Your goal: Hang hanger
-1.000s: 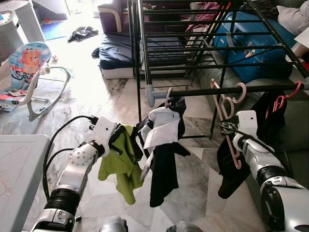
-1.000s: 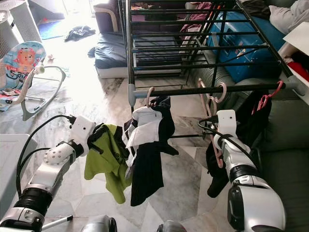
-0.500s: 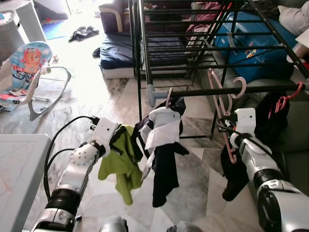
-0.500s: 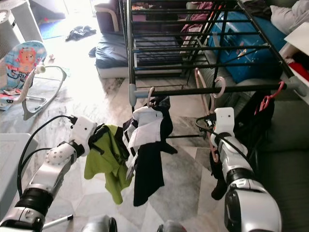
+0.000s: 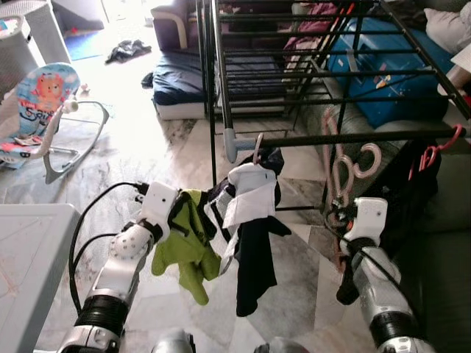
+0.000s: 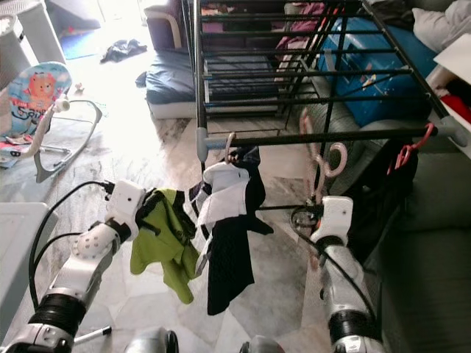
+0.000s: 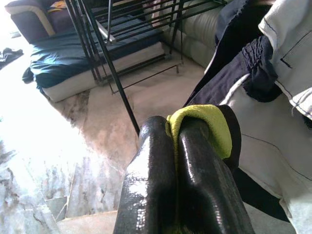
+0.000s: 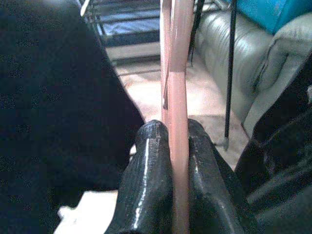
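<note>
The right gripper (image 8: 176, 146) pinches a pink plastic hanger (image 5: 340, 165) below the black metal drying-rack rail (image 5: 353, 137); the left gripper (image 7: 183, 146) clamps a lime-green cloth garment (image 5: 184, 246).

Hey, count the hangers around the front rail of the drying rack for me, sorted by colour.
Pale pink hanger: 1, clamped in the right gripper, hook below the front rail.
Red hanger: 1, hooked on the rail's right end.
Pale hanger carrying black and white clothes: 1, hooked near the rail's left end.
Total: 3

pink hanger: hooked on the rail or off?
Off. The pink hanger hook curls just below the rail, clamped in the right pincer.
</note>
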